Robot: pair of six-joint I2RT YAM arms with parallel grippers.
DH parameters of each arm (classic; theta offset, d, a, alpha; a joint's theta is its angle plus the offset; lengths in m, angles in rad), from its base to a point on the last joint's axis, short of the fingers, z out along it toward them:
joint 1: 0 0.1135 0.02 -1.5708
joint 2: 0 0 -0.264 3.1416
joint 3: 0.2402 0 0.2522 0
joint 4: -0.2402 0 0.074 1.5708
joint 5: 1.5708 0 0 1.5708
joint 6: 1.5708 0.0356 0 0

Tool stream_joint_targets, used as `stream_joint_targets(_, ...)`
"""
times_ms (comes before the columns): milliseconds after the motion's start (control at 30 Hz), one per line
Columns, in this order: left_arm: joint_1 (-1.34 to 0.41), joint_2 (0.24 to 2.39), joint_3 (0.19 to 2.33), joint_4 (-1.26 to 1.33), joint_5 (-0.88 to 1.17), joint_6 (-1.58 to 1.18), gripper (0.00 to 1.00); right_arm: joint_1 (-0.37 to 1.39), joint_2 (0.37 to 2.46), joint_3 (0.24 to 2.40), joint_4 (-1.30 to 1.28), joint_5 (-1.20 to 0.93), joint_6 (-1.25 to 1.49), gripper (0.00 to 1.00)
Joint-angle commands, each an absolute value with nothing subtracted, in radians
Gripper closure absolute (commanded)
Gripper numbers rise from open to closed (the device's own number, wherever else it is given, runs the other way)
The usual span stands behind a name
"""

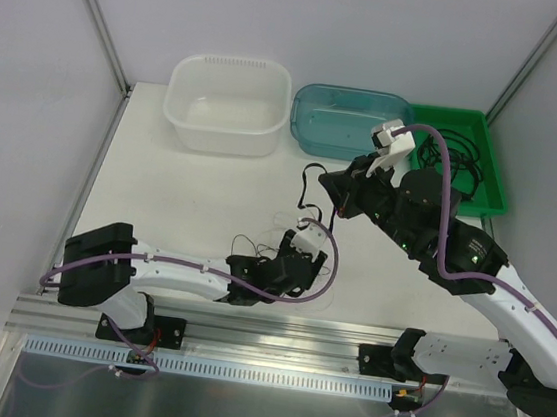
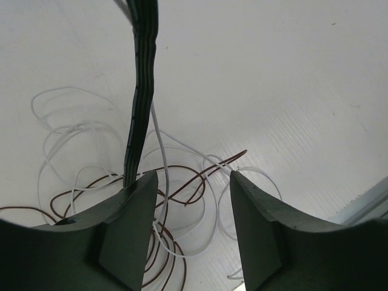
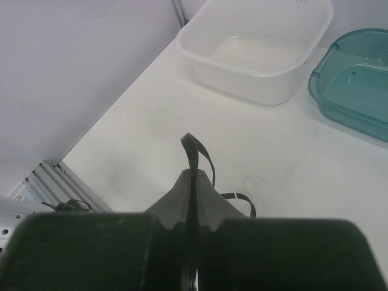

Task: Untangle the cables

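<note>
Our right gripper pinches the black cable, lifted at centre; our left gripper, jaws apart, straddles the thin wires just nearer. We should clamp only those, then separate slowly.

Black ribbed cable: lengthwise ridges, runs up from left gripper; same black between fingers of right gripper. Both grippers dark grey. Thin white cable: loops left of and under left gripper. Thin reddish-brown wire: between its fingers. Ahead of right gripper: white tub, translucent teal tub. Table plain white.
</note>
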State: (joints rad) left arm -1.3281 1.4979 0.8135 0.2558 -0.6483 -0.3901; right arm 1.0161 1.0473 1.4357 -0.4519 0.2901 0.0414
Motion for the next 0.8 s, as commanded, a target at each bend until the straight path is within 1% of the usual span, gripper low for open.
stream_joint_targets(0,-1.330,1.529,0.864,0.262,-0.683,-0.342,0.49,1.011,1.040,1.440,-0.396,0.288,0.055,0.99)
stream_joint_targets(33,-1.331,1.548,0.868,0.262,-0.684,-0.342,0.55,1.011,1.039,1.440,-0.397,0.290,0.054,0.99)
stream_joint_targets(100,-1.331,1.560,0.877,0.259,-0.683,-0.345,0.61,1.011,1.039,1.439,-0.397,0.290,0.052,0.99)
stream_joint_targets(133,-1.331,1.569,0.879,0.250,-0.681,-0.345,0.70,1.011,1.040,1.439,-0.397,0.291,0.052,0.99)
stream_joint_targets(200,-1.331,1.566,0.877,0.238,-0.675,-0.356,0.82,1.008,1.042,1.437,-0.399,0.301,0.045,0.99)
stream_joint_targets(233,-1.330,1.551,0.874,0.218,-0.672,-0.360,0.90,1.005,1.042,1.437,-0.399,0.301,0.037,0.99)
stream_joint_targets(267,-1.330,1.540,0.870,0.201,-0.667,-0.368,1.00,1.000,1.043,1.439,-0.406,0.319,0.016,0.99)
stream_joint_targets(333,-1.331,1.494,0.851,0.167,-0.648,-0.388,1.00,0.983,1.039,1.439,-0.411,0.345,0.006,0.99)
stream_joint_targets(367,-1.331,1.476,0.845,0.123,-0.631,-0.391,1.00,0.944,1.035,1.439,-0.419,0.341,0.008,0.99)
stream_joint_targets(433,-1.330,1.418,0.824,0.075,-0.550,-0.403,1.00,0.890,1.029,1.440,-0.423,0.330,-0.028,0.99)
stream_joint_targets(467,-1.330,1.399,0.816,0.049,-0.514,-0.411,1.00,0.824,1.029,1.450,-0.426,0.313,-0.031,0.99)
stream_joint_targets(533,-1.328,1.353,0.801,-0.044,-0.451,-0.448,1.00,0.751,1.037,1.468,-0.434,0.285,-0.035,0.99)
stream_joint_targets(567,-1.327,1.341,0.795,-0.076,-0.392,-0.466,1.00,0.677,1.042,1.494,-0.439,0.249,-0.037,0.99)
stream_joint_targets(633,-1.318,1.312,0.787,-0.172,-0.330,-0.537,1.00,0.614,1.051,1.517,-0.439,0.229,-0.046,0.99)
stream_joint_targets(667,-1.296,1.307,0.781,-0.201,-0.257,-0.558,1.00,0.557,1.058,1.531,-0.440,0.216,-0.049,0.99)
stream_joint_targets(733,-1.267,1.292,0.761,-0.262,-0.192,-0.618,1.00,0.510,1.063,1.557,-0.434,0.212,-0.057,0.99)
stream_joint_targets(767,-1.238,1.287,0.753,-0.274,-0.158,-0.629,1.00,0.458,1.069,1.565,-0.428,0.210,-0.057,0.99)
